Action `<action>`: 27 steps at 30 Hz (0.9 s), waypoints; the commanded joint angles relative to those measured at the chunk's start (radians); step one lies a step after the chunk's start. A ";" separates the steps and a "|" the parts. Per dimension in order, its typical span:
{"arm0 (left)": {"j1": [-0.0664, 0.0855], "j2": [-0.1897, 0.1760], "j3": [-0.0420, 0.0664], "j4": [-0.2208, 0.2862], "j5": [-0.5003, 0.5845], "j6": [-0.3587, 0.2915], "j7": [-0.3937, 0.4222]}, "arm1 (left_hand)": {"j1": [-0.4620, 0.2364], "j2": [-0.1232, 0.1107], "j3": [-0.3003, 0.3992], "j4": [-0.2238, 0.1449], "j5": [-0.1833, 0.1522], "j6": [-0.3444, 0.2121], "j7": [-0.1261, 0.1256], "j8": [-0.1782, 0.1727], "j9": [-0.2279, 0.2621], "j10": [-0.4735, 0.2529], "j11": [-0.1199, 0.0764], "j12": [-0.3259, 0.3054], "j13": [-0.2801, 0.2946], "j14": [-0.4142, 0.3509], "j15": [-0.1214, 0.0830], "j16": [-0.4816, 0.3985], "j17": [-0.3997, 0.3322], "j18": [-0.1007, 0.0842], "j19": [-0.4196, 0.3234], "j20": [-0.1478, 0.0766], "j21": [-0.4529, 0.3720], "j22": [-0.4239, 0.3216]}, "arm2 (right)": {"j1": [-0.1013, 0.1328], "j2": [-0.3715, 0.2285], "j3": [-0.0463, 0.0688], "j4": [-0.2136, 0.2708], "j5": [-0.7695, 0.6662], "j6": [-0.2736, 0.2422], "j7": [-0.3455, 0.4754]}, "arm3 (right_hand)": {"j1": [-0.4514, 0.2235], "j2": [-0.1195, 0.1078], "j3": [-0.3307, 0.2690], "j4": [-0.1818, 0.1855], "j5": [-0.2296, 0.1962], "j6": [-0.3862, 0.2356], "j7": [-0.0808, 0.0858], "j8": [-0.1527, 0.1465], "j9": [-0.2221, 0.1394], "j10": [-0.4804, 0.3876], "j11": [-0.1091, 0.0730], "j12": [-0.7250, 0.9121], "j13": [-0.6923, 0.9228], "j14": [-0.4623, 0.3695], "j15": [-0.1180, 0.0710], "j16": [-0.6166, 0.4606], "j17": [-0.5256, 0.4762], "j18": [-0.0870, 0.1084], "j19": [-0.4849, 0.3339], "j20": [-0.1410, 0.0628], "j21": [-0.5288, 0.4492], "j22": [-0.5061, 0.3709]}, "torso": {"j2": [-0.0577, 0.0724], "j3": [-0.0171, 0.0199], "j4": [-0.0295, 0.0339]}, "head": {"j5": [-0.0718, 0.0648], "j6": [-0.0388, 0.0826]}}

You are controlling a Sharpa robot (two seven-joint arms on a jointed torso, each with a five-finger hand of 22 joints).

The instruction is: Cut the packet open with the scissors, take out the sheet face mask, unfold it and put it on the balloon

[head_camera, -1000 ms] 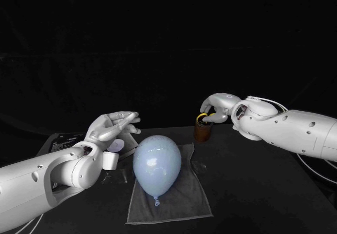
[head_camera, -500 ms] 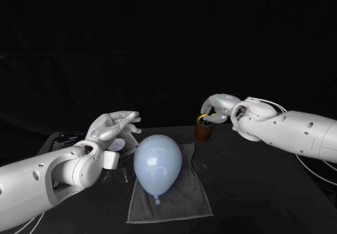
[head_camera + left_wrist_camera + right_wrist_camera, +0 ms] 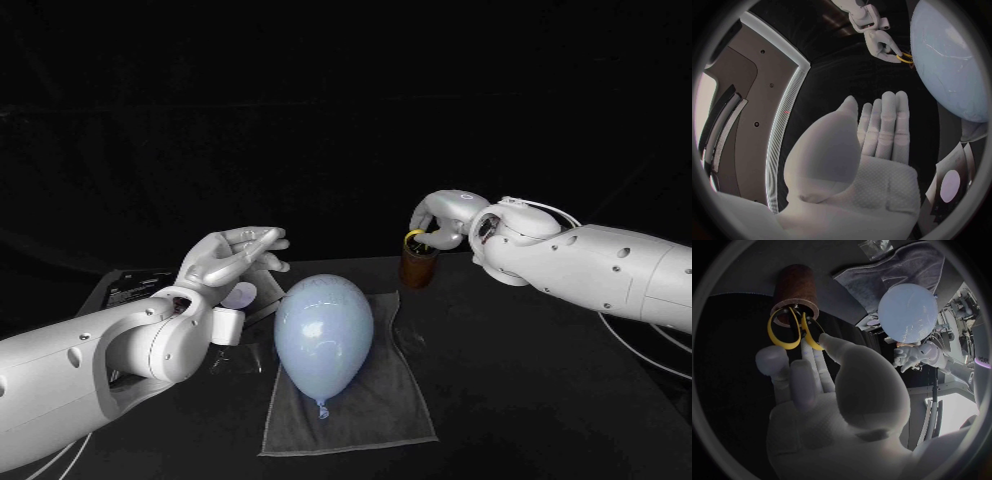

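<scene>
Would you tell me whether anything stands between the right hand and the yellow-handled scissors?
Nothing visible does: the right hand has its fingertips at the loops of the yellow-handled scissors, which stand in the brown cylindrical holder.

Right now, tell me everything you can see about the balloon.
The balloon is pale blue, inflated and egg-shaped, with a smooth, glossy skin that looks like rubber. It lies lengthwise on a grey cloth on the black table, its knotted neck pointing toward the robot. As far as shows, only the cloth touches it. The left robot hand is raised off to one side, apart from it.
</scene>
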 commanded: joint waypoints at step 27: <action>0.002 0.005 0.001 -0.005 0.005 0.010 -0.004 | -0.013 0.003 -0.006 0.001 0.003 0.000 0.010 -0.003 0.001 -0.003 0.007 -0.004 0.000 -0.008 0.003 0.006 0.001 0.006 -0.009 -0.002 0.005 0.002 | 0.000 -0.002 0.001 -0.004 -0.020 -0.199 -0.014 | -0.010 0.053 0.090 0.026 -0.006 0.049 -0.037 0.116 0.086 0.158 -0.040 0.002 0.012 0.033 -0.040 0.027 0.019 -0.015 0.045 -0.025 0.068 0.105 | 0.001 0.0004 -0.0009 | -0.008 0.006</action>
